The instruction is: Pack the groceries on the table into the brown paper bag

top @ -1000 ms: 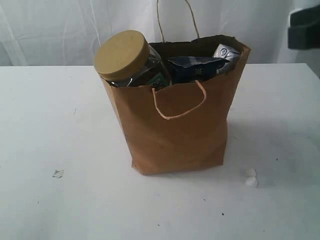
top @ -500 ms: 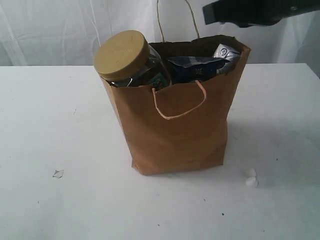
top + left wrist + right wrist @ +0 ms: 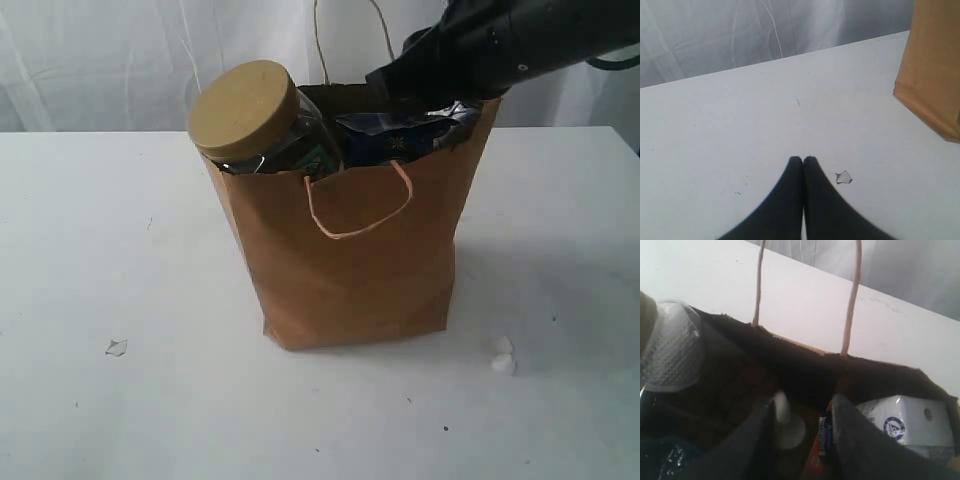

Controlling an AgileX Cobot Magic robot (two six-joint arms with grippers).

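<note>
The paper bag (image 3: 350,270) stands on the table (image 3: 100,250), a jar (image 3: 245,108) in its left side.

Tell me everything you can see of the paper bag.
The paper bag is brown kraft, upright on the white table, mouth open. It has two twisted cord handles: the front one hangs down its face, the rear one stands up. A tan-lidded jar pokes out over one corner of its rim, with a blue packet beside it. The right gripper reaches into the mouth, jaws apart.
</note>
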